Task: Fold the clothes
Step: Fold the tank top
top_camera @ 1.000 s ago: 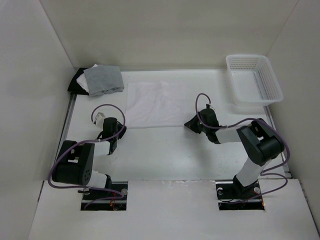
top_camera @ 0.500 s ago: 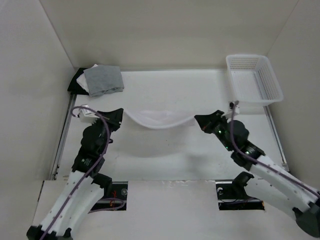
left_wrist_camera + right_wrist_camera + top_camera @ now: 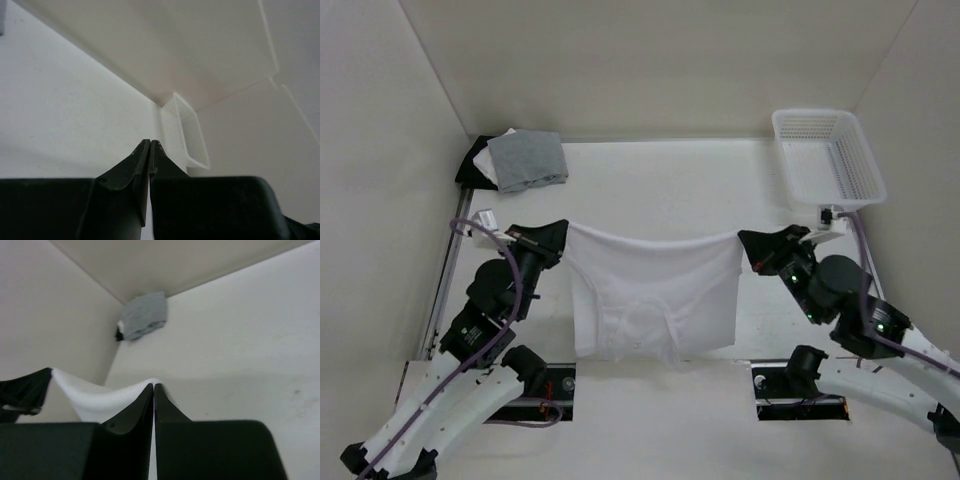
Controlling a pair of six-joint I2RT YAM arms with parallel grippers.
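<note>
The clothes (image 3: 655, 295) hang over the middle of the table (image 3: 660, 185), stretched between both arms. The left gripper (image 3: 558, 240) and right gripper (image 3: 748, 246) each pinch one upper corner, jaws pressed together. Grey folded cloth (image 3: 527, 158) far left; basket (image 3: 830, 160) far right.

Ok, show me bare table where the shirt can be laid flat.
The widest bare table lies beyond the hanging shirt, between the grey cloth and the basket. Crowded: the far-left corner at that cloth, the right edge at the basket. The strip under the shirt is hidden.
</note>
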